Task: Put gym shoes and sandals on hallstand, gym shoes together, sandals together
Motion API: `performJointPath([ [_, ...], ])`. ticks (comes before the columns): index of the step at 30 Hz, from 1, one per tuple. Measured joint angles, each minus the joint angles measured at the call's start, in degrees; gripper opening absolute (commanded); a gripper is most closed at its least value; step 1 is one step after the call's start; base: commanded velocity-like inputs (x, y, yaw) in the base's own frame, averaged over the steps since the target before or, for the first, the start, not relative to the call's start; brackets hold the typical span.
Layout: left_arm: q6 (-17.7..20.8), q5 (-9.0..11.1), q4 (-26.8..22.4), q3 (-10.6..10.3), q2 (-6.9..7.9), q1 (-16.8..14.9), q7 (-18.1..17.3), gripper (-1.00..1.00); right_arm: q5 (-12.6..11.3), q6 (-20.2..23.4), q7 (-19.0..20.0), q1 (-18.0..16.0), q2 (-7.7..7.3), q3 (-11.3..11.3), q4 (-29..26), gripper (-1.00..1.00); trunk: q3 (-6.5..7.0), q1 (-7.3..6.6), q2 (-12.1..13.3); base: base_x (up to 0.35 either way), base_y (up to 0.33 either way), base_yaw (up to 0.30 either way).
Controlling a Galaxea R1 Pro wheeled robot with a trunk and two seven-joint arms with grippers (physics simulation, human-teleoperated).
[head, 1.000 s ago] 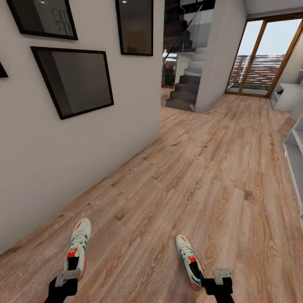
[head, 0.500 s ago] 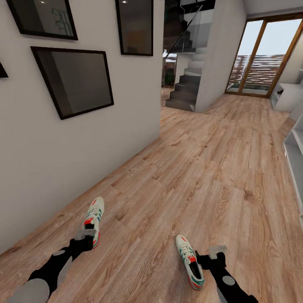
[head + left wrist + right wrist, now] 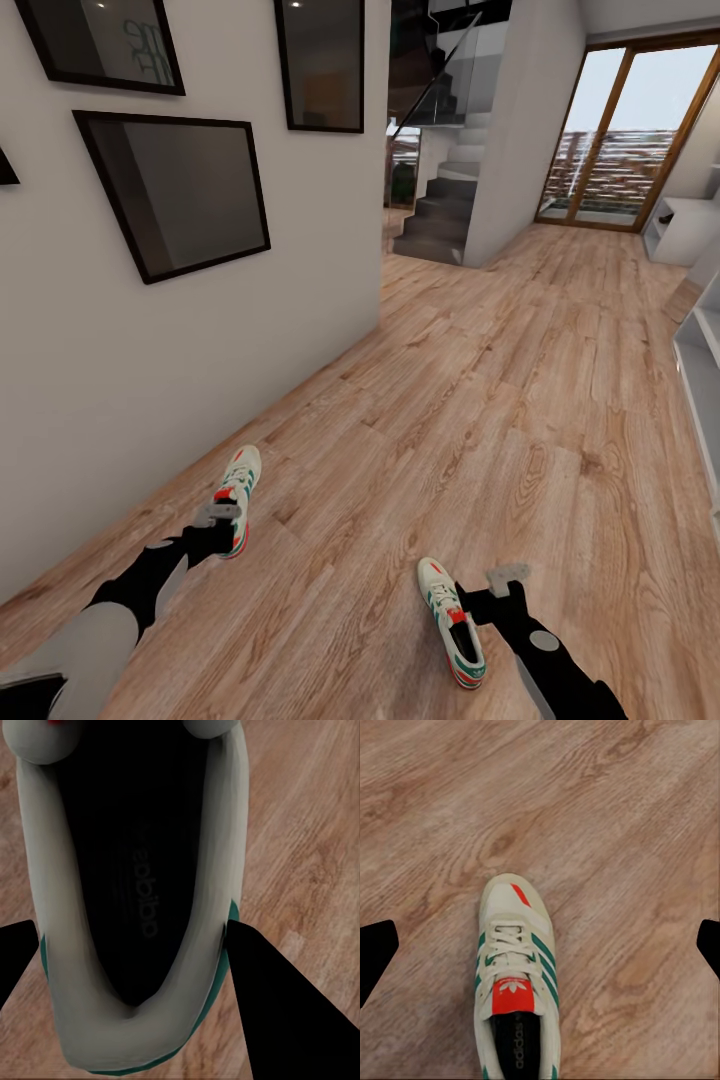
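Off-white with green stripes, the left gym shoe (image 3: 238,487) is riding up and forward with our left hand (image 3: 218,517): a second ago it lay flat down by the near edge of the floor, now it sits higher and farther out, heel pinched. The left wrist view confirms it, with the shoe's heel collar (image 3: 127,1035) wedged between the dark fingers (image 3: 289,1012), so we call that a firm pinch on the heel. One shoe is off the corridor floor (image 3: 520,400), then.

Our right hand (image 3: 507,580) has slid in beside the right gym shoe (image 3: 452,625), which hasn't budged; the hand is spread wide, its fingertips at both margins of the wrist view with the shoe (image 3: 516,982) lying between and beyond them. That one is not grasped yet.

Room now: the wall (image 3: 150,380) runs close along our left, near the lifted shoe, so swinging left looks tight. The pale rack edge (image 3: 700,380) shows at far right, with open planks between.
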Motion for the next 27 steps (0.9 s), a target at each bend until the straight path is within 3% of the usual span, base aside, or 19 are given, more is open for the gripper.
performJointPath([
  [8,0.01,0.08,0.09,0.08,-0.65,0.09,-0.09,-1.00,-0.13,-0.01,-0.05,0.02,-1.69,0.11,0.29,1.00,0.00,-0.01,0.00,0.021,0.000,0.000],
  [16,-0.25,0.00,0.04,0.08,-0.85,0.17,-0.07,-1.00,-0.13,-0.02,-0.07,0.04,-1.73,0.18,1.11,1.00,0.00,-0.02,0.00,0.202,0.000,0.000],
  [27,0.12,0.07,-2.65,0.08,-0.85,0.12,-0.07,-1.00,-0.13,-0.02,-0.30,0.04,-1.66,0.19,2.55,1.00,-0.15,0.00,0.00,0.033,0.000,0.013],
])
